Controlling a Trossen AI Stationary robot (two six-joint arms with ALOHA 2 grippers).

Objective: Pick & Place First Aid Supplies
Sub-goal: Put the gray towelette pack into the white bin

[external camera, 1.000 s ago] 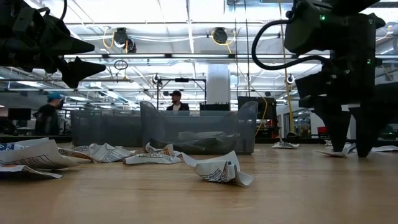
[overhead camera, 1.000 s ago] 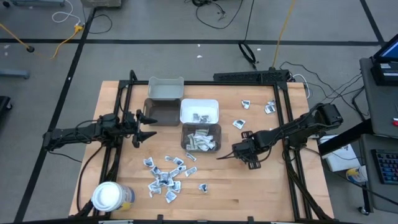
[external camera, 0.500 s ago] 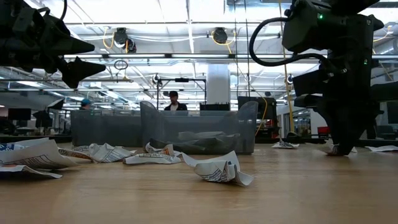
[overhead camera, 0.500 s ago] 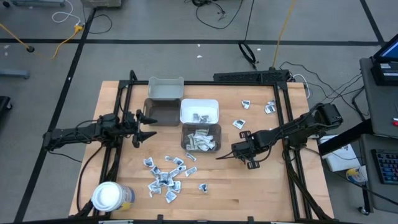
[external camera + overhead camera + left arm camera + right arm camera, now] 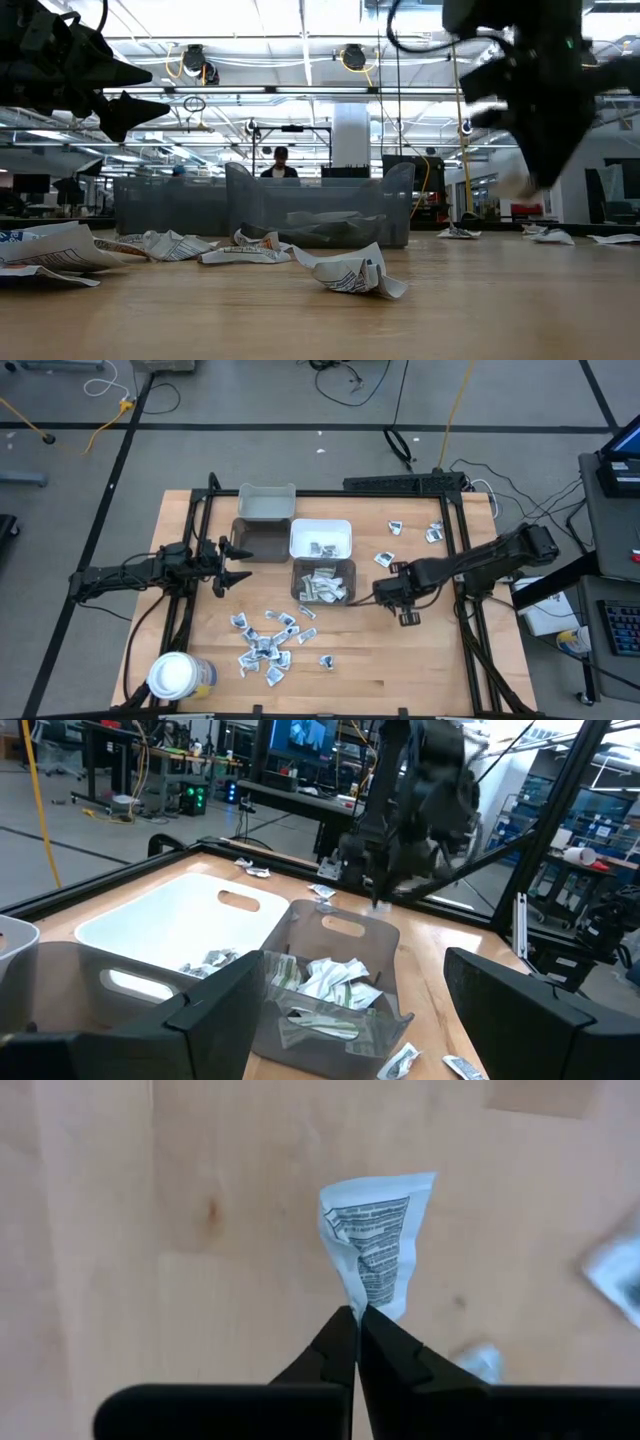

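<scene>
Right wrist view — right gripper (image 5: 356, 1318) pinched tight on one edge of a white printed packet (image 5: 376, 1245), lifted off the table (image 5: 440, 670) beside the grey bin (image 5: 323, 581). Thin, light, crumply paper — edge grip suits. Left gripper (image 5: 222, 564) waits, fingers spread, empty.

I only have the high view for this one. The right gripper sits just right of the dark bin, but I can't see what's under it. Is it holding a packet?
Observer: Yes. In the right wrist view the right gripper is shut on a white printed packet, pinched at one end.
Operator: Is the packet off the table?
Observer: It looks so. In the low view the gripper hangs well above the wooden tabletop, with a pale blur at its tip.
Operator: And the left gripper?
Observer: The left gripper is open and empty, facing the dark bin, which already holds packets.
</scene>
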